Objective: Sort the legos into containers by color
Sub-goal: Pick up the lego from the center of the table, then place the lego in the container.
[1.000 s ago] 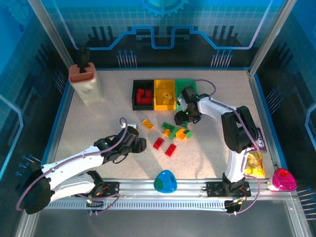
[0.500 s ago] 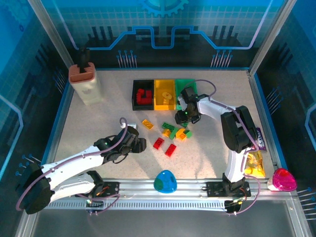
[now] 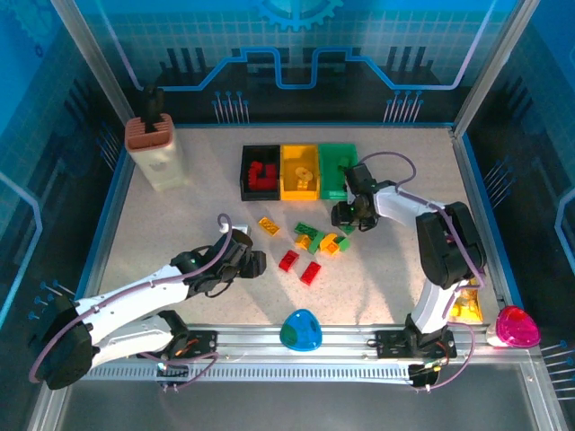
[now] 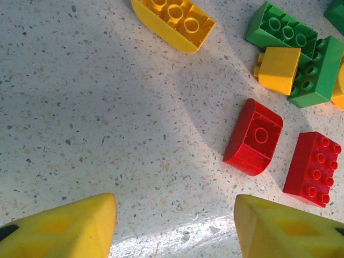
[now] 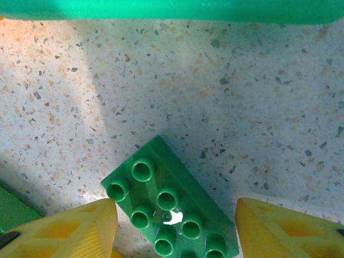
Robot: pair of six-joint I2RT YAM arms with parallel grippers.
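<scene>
Legos (image 3: 314,244) lie loose on the counter (image 3: 180,215). One green brick (image 5: 161,199), partly cut off, sits inside the spread right tool (image 5: 173,214), green bin (image 5: 161,9) wall ahead. Left tool (image 4: 174,209) spread too, empty.

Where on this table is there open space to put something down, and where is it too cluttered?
Bare tabletop lies between the beige block and the black bin, and in the far right corner beyond the green bin. Crowded: the loose bricks in front of the bins, beside the right gripper.
</scene>
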